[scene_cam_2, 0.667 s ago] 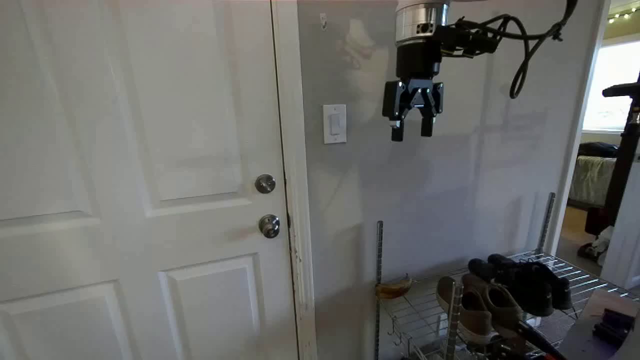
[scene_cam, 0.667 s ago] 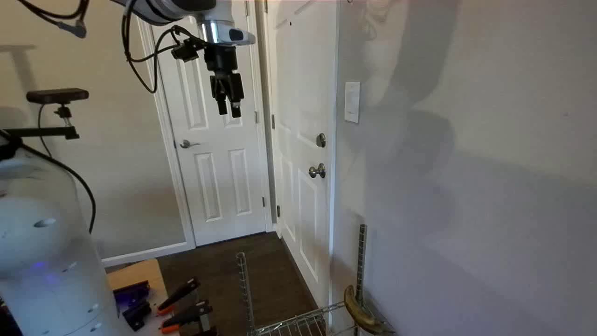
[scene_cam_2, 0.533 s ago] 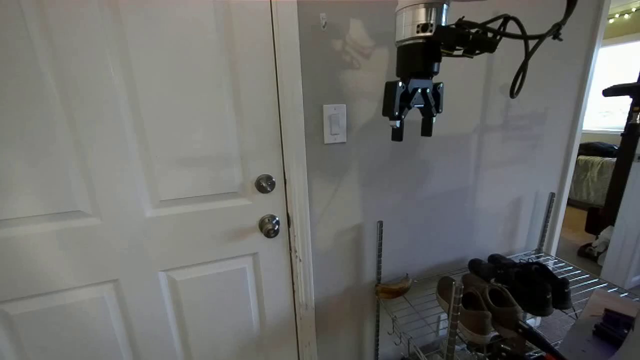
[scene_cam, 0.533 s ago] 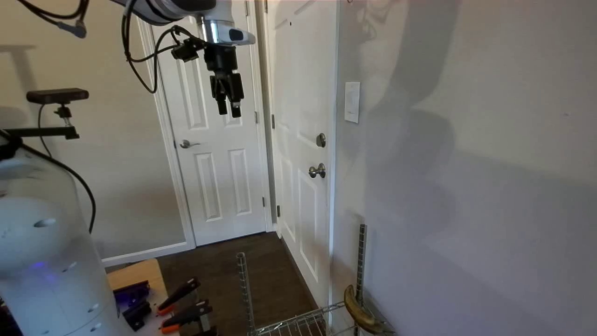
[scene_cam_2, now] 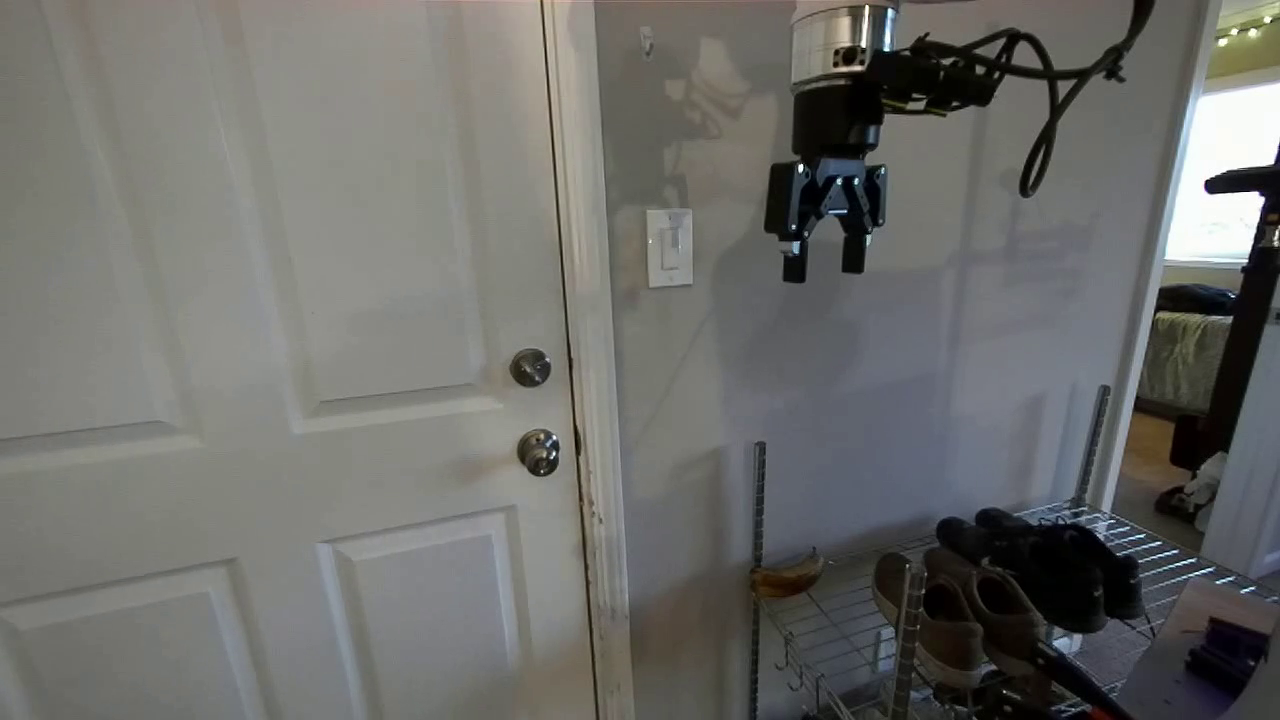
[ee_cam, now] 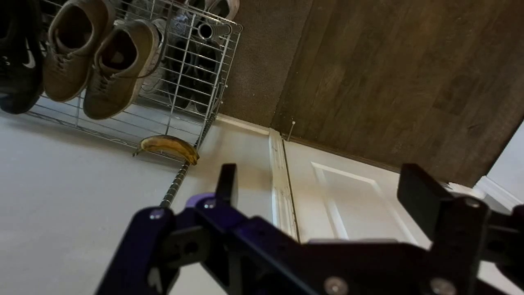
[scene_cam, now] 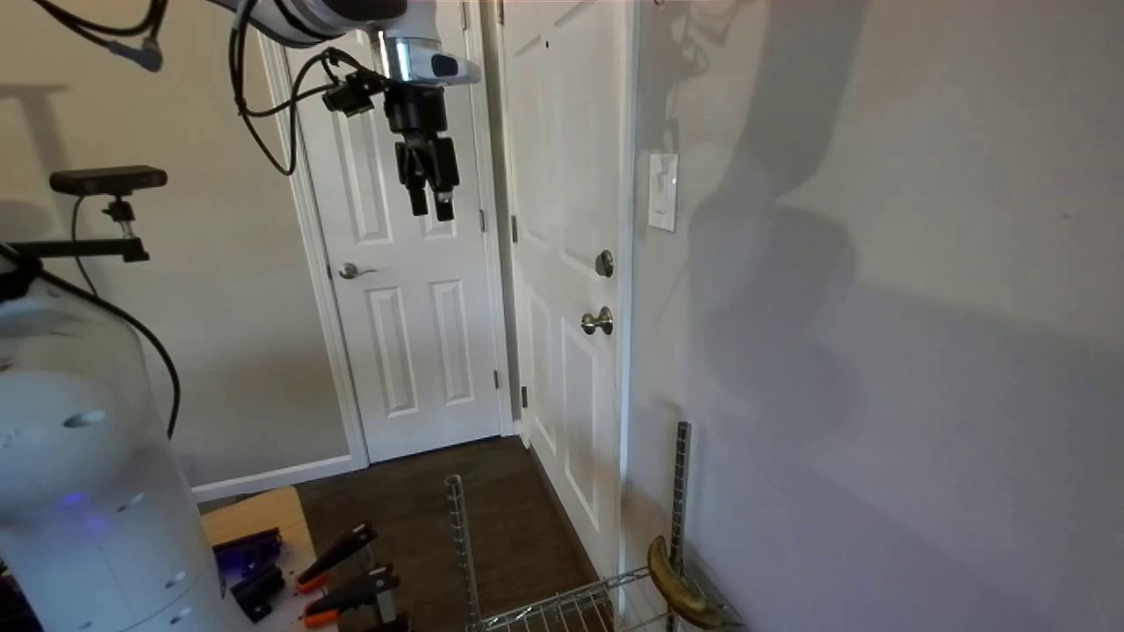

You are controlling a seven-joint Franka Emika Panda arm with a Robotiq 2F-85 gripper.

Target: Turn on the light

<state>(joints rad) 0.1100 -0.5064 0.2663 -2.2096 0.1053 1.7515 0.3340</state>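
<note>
The light switch is a white upright wall plate with a paddle, on the grey wall beside the door frame. It shows in both exterior views (scene_cam: pixel 663 193) (scene_cam_2: pixel 669 248). The lamp itself is out of view, and the switch is out of the wrist view. My gripper (scene_cam_2: pixel 824 266) points straight down, to the right of the switch and apart from it in that exterior view. It hangs in the air left of the switch in an exterior view (scene_cam: pixel 432 213). In the wrist view (ee_cam: pixel 319 180) its fingers stand wide apart with nothing between them.
A white door (scene_cam_2: pixel 300 300) with a round knob (scene_cam_2: pixel 539 452) and a deadbolt (scene_cam_2: pixel 530 367) is left of the switch. Below stands a wire rack (scene_cam_2: pixel 840 630) with shoes (scene_cam_2: pixel 1000 605) and a banana (scene_cam_2: pixel 787 577). Cables (scene_cam_2: pixel 1045 110) loop from the wrist.
The arm and gripper have not visibly moved. The shadows around the switch have sharpened, and a dark shadow edge now falls just above and onto the plate's upper part.
</note>
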